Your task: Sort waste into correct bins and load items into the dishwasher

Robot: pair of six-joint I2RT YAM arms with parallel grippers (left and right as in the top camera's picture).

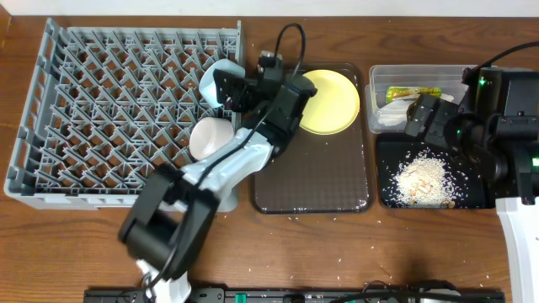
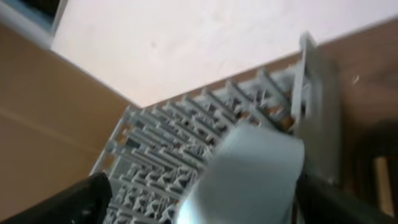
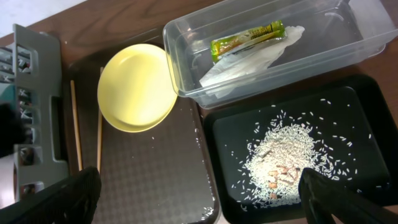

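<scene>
On the wooden bench (image 1: 421,252), my left fingers (image 2: 205,186) stand apart around the blue bowl (image 2: 255,168) in the rack (image 1: 101,109), my right fingers (image 3: 199,183) gape empty above wrapper (image 3: 247,38), napkin (image 3: 249,62) and rice (image 3: 280,162), already binned; plate (image 3: 134,87) and chopsticks (image 3: 75,124) are yet to load.

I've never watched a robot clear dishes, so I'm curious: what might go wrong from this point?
The light blue bowl looks tilted by the dish rack's wall between the left gripper's open fingers; pulling away could knock it over. The two chopsticks lie flat on the brown serving tray, thin and probably hard to pinch. The yellow plate lies flat too, so a grip might slip.
</scene>
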